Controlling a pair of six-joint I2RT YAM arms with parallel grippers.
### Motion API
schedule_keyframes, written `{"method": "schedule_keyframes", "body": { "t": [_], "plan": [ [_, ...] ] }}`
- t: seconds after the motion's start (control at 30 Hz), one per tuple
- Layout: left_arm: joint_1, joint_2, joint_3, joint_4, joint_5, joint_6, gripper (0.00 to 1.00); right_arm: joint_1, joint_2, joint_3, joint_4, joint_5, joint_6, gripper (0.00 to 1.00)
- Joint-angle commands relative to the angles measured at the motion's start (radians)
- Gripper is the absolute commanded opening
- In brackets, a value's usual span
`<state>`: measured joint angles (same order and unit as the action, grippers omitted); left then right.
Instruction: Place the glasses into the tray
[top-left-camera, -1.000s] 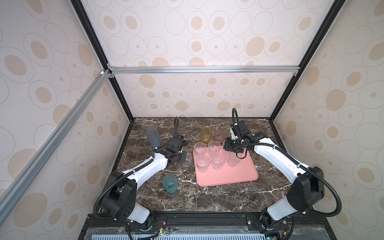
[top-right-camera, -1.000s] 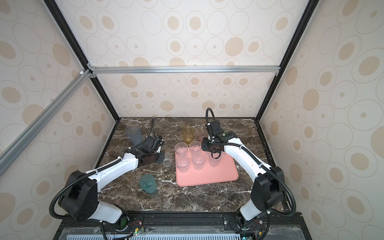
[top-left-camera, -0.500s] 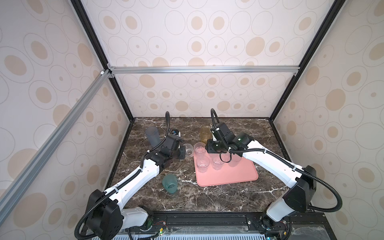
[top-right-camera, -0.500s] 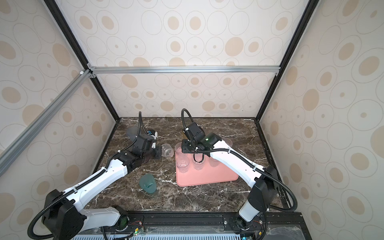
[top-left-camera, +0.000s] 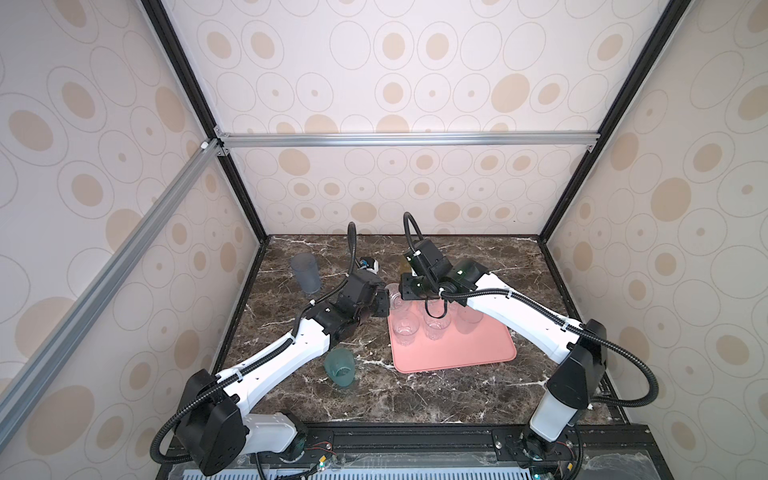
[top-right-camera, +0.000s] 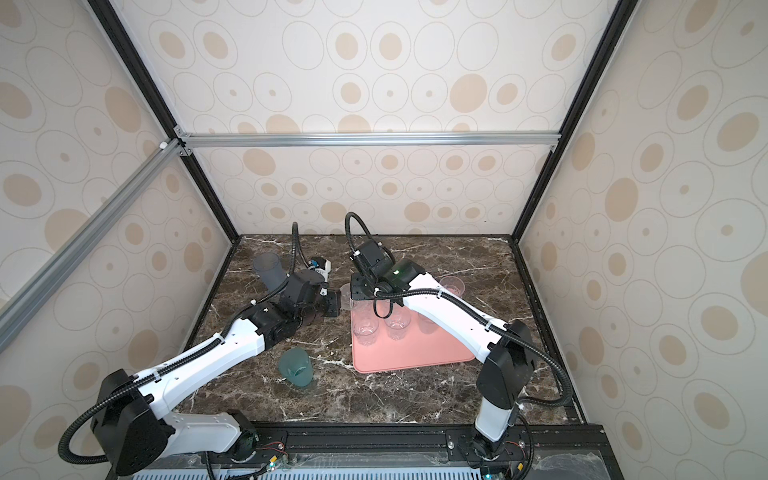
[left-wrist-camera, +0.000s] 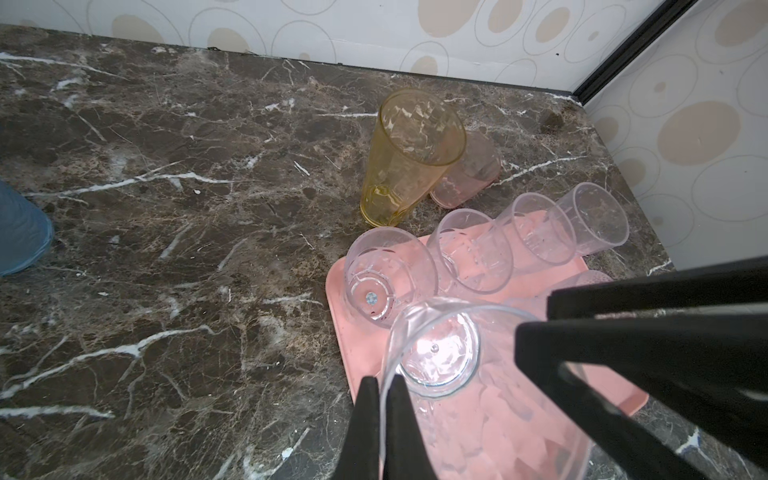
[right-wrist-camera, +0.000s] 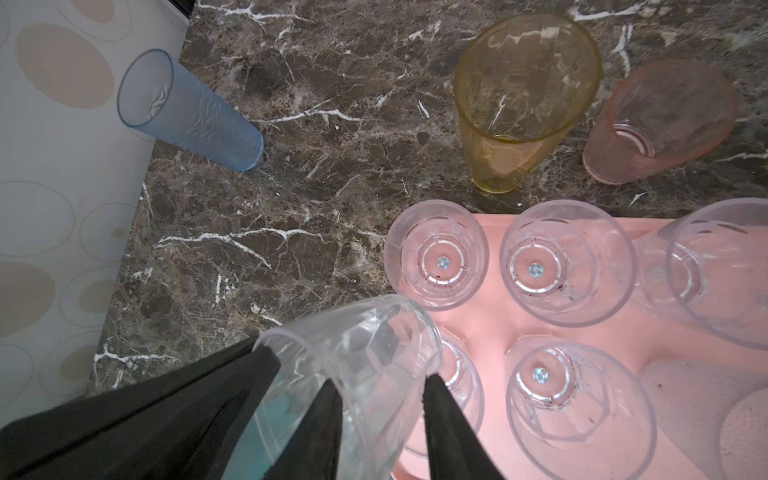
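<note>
Tray (top-left-camera: 457, 357) of salmon pink, flat and rectangular with rounded corners and a low rim, lies on your dark, white-veined marble table (top-left-camera: 415, 399). Several short clear tumblers (right-wrist-camera: 569, 266) stand upright at its far end, smooth-walled with thick round bases. Above the tray's far-left corner your two arms meet at one lifted tumbler (left-wrist-camera: 436, 357), clear like the rest and held tilted. Your left gripper (left-wrist-camera: 382, 380) pinches its thin wall at the rim, one finger inside and one outside, closed tight on it. Your right gripper (right-wrist-camera: 380, 384) stands astride another part of the rim, fingers narrowly parted, the gap wider than the wall. In both top views the black gripper bodies hide this hold — only the wrist views give it. Your right arm likewise hides most of the faintly faceted amber tumbler (left-wrist-camera: 411, 158) in both top views, yet the wrist views show it upright on the marble just beyond the tray, a frosted pink tumbler (top-right-camera: 452, 286) beside it. The rippled blue-grey tumbler (top-left-camera: 305, 272) stands by the left wall — the teal-green tumbler (top-left-camera: 340, 368) nearer the front, left of the tray.
</note>
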<state>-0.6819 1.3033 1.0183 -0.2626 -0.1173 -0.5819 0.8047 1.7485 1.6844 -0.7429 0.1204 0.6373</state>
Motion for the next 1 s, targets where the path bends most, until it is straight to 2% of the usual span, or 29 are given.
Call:
{"method": "schedule_keyframes", "body": {
  "t": [0.0,0.27,0.43,0.53,0.7,0.83,0.97],
  "plan": [
    [-0.012,0.001,0.049,0.025,-0.019,-0.026,0.0,0.01,0.033,0.04,-0.057,0.063,-0.03,0.33],
    [-0.019,-0.01,0.04,0.052,0.002,-0.029,0.0,0.038,0.11,0.1,-0.148,0.225,-0.11,0.24],
    [-0.028,-0.019,0.05,0.054,0.015,-0.026,0.03,0.046,0.12,0.109,-0.159,0.26,-0.12,0.11],
    [-0.029,-0.029,0.067,0.044,0.025,-0.019,0.09,0.048,0.117,0.116,-0.16,0.269,-0.119,0.05],
    [-0.031,-0.063,0.085,0.04,0.026,-0.004,0.25,0.047,0.104,0.121,-0.151,0.277,-0.128,0.03],
    [-0.029,-0.102,0.08,0.036,-0.018,0.027,0.34,0.038,0.087,0.143,-0.168,0.286,-0.144,0.02],
    [-0.03,-0.147,0.055,0.037,-0.083,0.075,0.38,0.002,0.045,0.146,-0.189,0.269,-0.156,0.02]
  ]
}}
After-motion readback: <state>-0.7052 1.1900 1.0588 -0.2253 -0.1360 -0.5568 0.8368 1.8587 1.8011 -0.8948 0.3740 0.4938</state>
